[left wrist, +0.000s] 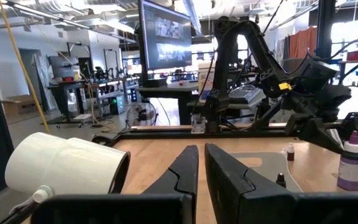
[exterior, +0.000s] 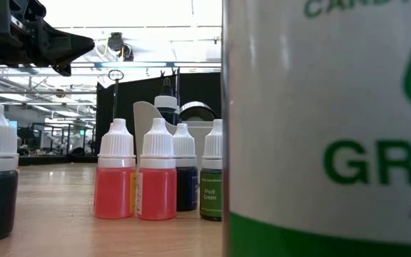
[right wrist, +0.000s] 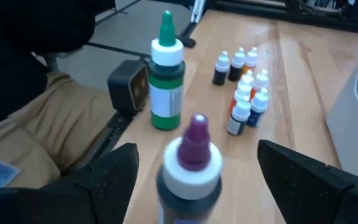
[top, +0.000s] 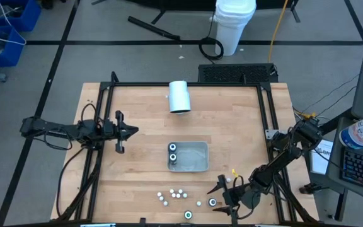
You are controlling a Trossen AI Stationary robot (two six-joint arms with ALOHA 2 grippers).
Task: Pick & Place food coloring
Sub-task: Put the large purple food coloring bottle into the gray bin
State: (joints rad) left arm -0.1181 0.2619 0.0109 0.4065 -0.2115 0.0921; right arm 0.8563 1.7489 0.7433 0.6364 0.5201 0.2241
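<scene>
A purple-tipped bottle stands between the right gripper's spread fingers, untouched by either. Just beyond it stands a green bottle, and farther out a cluster of small bottles. The tray, off to the side, holds two more. The left gripper, fingers nearly pressed together and empty, waits near the white cylinder.

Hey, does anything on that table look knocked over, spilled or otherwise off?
One thing: the large white cylinder lies on its side near the table's far edge, open end showing in the left wrist view. No spill shows. The small bottles near the front edge stand upright, as do the two in the grey tray.
</scene>
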